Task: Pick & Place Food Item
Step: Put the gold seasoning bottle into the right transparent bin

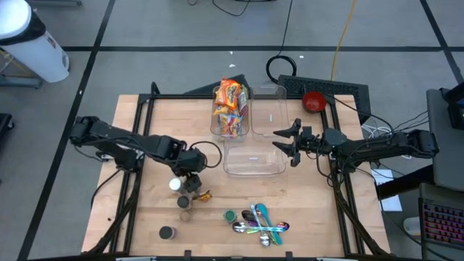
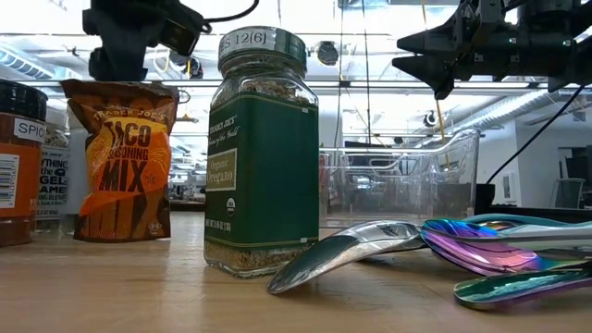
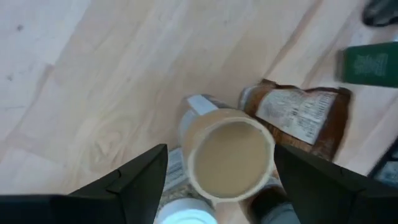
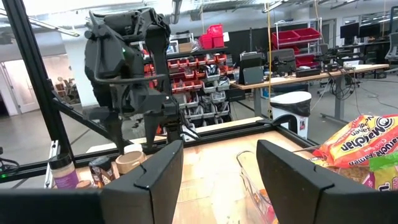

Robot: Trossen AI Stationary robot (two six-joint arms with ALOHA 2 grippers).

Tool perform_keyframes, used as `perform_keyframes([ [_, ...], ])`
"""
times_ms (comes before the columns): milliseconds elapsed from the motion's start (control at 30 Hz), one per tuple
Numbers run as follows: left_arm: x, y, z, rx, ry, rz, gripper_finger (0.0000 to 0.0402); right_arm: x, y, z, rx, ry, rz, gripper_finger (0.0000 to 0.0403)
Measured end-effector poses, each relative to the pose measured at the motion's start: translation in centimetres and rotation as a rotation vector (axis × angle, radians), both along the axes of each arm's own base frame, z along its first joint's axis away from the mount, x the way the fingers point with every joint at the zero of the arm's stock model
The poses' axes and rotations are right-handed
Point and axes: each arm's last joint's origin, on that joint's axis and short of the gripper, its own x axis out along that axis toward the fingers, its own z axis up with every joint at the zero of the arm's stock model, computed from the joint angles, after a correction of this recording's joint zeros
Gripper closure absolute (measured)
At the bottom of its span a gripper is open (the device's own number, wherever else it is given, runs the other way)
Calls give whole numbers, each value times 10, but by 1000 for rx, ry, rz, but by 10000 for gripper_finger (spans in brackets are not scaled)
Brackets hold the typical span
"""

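The left hand [image 1: 190, 176] hovers spread, directly above the tan-lidded jar [image 3: 227, 158] standing upright on the counter [image 1: 145, 130]; the taco mix pouch [image 3: 298, 115] lies just beside. The right hand [image 1: 284, 138], also spread, waits over the clear bin [image 1: 254, 161]

Workshop interior. Grey floor [image 1: 181, 29] with dark seam lines around wooden table [image 1: 159, 217]. White cylindrical bin [image 1: 32, 43] stands on floor near table's far left corner. Black cable [image 1: 286, 29] and yellow cable [image 1: 344, 29] trail across floor. Shelves of red storage bins [image 4: 205, 59] along back wall. Desks with monitors [image 4: 298, 62]; white waste bin [image 4: 291, 109] beside them. Ceiling strip lights [image 2: 370, 88] overhead.
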Motion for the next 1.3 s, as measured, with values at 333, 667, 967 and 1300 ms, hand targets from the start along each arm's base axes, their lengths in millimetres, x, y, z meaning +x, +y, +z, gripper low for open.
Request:
perform_keyframes([
  [333,-1,-12,-4,21,25,8,101,0,0,-2,2,23,0,206],
  [667,3,-19,-6,31,-8,22,101,0,0,-2,2,22,0,206],
  [967,2,-19,-6,58,-6,26,101,0,0,-2,2,22,1,206],
  [1300,16,-23,-3,42,-157,1,101,0,0,-2,2,22,1,206],
])
